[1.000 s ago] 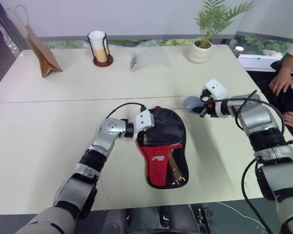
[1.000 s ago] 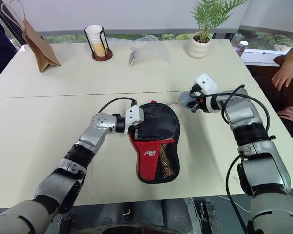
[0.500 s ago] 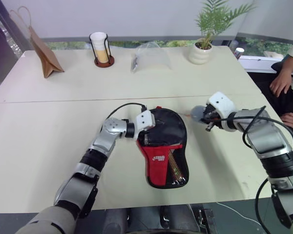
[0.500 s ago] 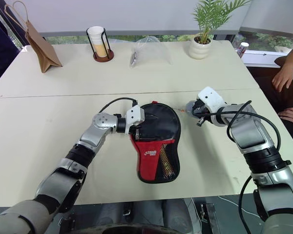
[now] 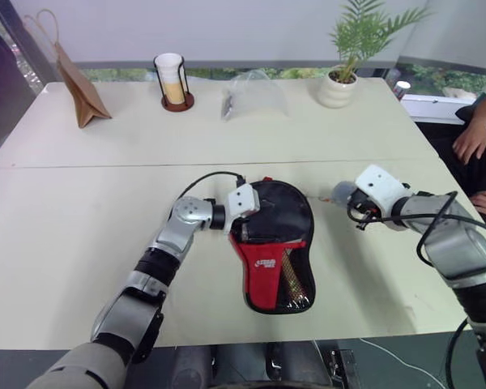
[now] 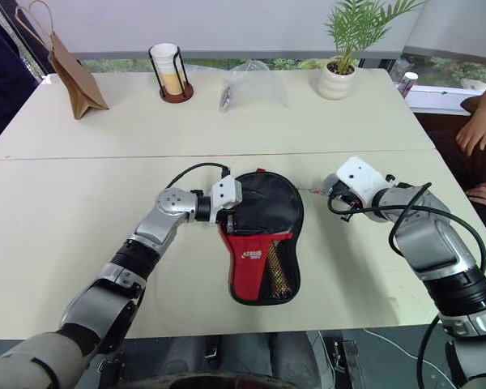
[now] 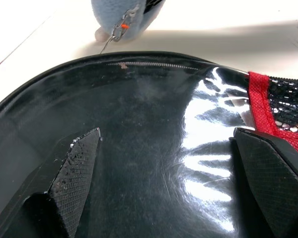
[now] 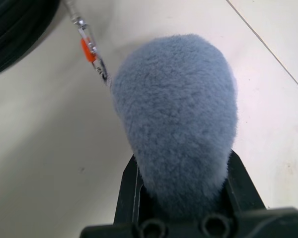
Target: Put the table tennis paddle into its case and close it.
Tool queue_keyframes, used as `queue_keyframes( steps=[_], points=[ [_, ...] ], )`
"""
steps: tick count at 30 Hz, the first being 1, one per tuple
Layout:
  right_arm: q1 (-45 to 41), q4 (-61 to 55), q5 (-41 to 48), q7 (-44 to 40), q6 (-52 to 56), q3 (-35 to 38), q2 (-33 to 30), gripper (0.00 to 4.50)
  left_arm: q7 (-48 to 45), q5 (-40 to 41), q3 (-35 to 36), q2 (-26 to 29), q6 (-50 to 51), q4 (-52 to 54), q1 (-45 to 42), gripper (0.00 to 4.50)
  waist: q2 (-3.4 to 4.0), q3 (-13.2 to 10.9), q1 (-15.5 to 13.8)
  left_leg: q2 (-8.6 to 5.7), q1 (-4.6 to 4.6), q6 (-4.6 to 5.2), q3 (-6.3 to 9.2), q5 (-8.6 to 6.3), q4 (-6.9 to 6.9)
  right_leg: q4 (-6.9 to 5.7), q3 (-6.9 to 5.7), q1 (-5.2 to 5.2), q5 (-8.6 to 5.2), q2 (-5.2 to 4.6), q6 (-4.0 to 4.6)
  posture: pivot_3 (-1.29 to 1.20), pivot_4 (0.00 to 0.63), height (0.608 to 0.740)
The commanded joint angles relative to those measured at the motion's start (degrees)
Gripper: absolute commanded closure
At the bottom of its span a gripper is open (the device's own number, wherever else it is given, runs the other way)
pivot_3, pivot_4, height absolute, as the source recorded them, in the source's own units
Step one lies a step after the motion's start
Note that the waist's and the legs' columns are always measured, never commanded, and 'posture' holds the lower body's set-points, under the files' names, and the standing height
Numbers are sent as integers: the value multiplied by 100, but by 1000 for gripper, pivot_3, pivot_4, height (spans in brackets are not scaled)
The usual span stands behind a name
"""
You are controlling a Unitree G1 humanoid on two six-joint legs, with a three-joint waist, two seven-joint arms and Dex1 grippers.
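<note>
On the front tabletop, the case [image 5: 272,247] lies flat, the table tennis paddle [image 5: 289,275] inside it, its handle behind the mesh. At the round end, the left gripper [image 5: 245,225] rests spread wide, holding nothing. From the left wrist, both fingers [image 7: 77,171] straddle glossy black fabric. From the right wrist, the right gripper [image 8: 181,191] pinches a grey fluffy pouch [image 8: 176,111] with a small clip [image 8: 92,54].

blk/red case [image 5: 274,251], grey fuzzy pouch [image 8: 176,119]
</note>
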State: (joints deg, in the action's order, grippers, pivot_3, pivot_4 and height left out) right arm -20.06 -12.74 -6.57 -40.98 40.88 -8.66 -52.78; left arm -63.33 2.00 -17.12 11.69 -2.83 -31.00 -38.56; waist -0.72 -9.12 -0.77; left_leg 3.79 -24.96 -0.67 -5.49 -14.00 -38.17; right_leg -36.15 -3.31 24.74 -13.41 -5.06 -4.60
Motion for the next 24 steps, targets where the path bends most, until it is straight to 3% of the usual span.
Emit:
queue_keyframes(
  steps=[1, 9, 24],
  points=[
    [235, -428, -100, 43, 13, 366, -246, 4030, 14, -200, -140, 127, 80, -283, 135, 0, -1, 0, 3, 0, 0, 0, 1, 0, 0, 1, 0, -2, 0, 0, 1, 0, 150, 740],
    [844, -1026, -369, 175, -70, 280, -428, 4030, -2, -195, -149, 98, 90, -362, 90, 0, -1, 0, 7, 0, 23, 0, 4, -1, 1, 5, 0, -22, -4, 0, 5, 0, 150, 740],
    [1573, -1631, -1187, -88, -1564, 5, -922, 4030, 14, -229, -170, 108, 100, -386, 96, 0, -2, 0, 8, -1, 39, 0, 5, -2, 2, 6, 0, -35, -6, 0, 5, 0, 150, 740]
  ],
)
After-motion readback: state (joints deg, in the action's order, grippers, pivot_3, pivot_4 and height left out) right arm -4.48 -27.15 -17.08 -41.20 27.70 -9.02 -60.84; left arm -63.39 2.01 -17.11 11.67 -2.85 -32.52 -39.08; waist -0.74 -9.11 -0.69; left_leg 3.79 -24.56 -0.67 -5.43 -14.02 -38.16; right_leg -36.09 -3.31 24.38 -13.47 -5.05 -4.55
